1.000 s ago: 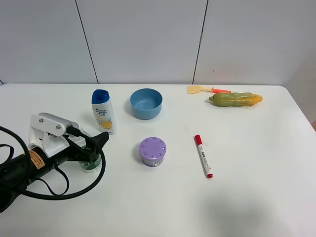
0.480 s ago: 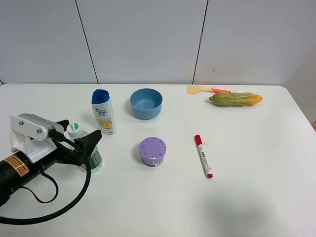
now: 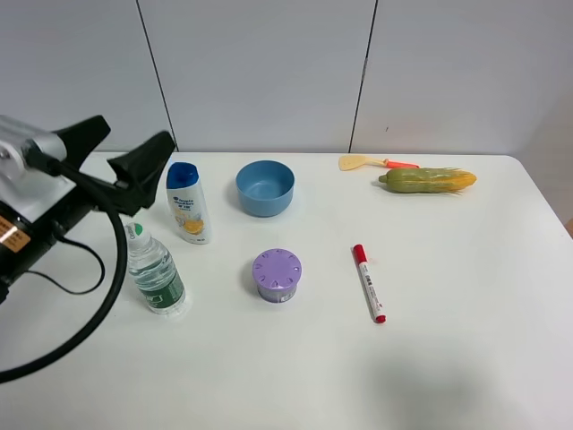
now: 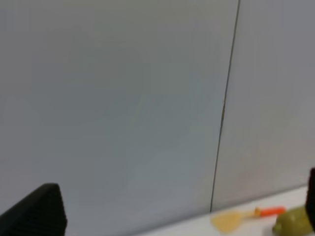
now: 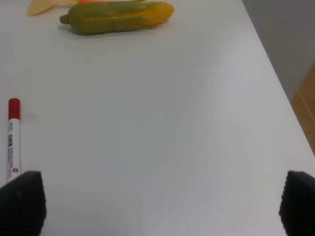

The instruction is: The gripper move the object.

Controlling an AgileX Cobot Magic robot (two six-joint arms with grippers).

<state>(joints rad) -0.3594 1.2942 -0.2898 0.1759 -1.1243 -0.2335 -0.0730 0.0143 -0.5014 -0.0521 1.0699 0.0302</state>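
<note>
The white table [image 3: 466,358] spreads wide under me, its right half mostly bare. My left gripper [image 3: 116,148] hangs raised at the far left, above the tabletop, jaws spread wide and holding nothing; its wrist camera looks at the grey wall and only catches the spatula [image 4: 243,218] at the far edge. The water bottle [image 3: 154,271] stands upright on the near left of the table, free of me and below my jaws, with the shampoo bottle [image 3: 188,202] just beyond it. I judge the move as done: the bottle is set down and released, and all that is left for me is to clear away. My right gripper [image 5: 160,204] sits over the right side, jaws apart and empty, the corn [image 5: 118,16] far ahead and the red marker [image 5: 13,138] to its left. The blue bowl [image 3: 265,187] and purple jar [image 3: 277,274] sit right of the bottle, so open room lies near and left.
</note>
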